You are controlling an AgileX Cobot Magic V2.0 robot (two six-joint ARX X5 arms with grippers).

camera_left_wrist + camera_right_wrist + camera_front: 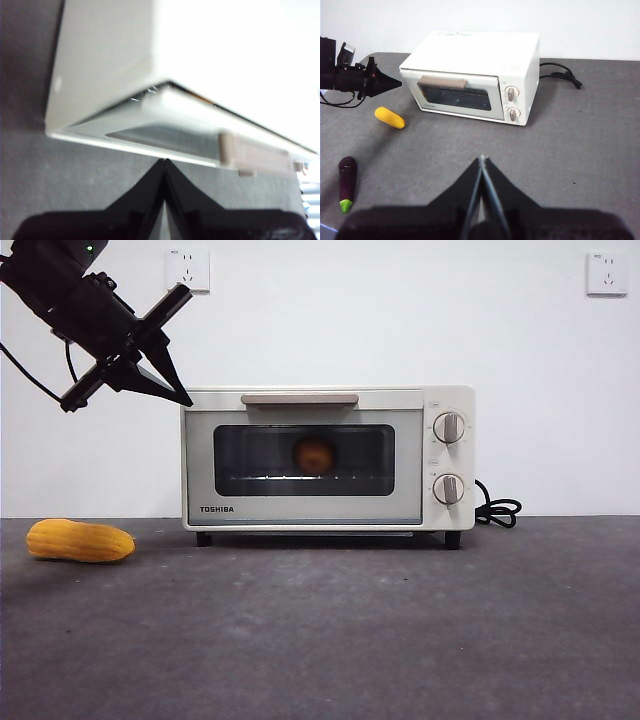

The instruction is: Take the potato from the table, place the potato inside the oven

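The potato [314, 455] shows as an orange-brown lump behind the glass door, inside the cream-white oven [300, 508]. The door is slightly ajar, with its beige handle [299, 399] up at the top edge. My left gripper [183, 400] hangs shut and empty by the oven's upper left corner, its tips [164, 161] pointing at the door's top edge near the handle [255, 155]. My right gripper [481, 159] is shut on nothing, held high over the table [580, 145] well in front of the oven [480, 50].
A yellow corn cob [80, 540] lies on the table left of the oven. A purple eggplant [347, 182] lies nearer the front left. The oven's black cord [497, 510] coils at its right side. Two knobs [448, 427] sit on the right panel.
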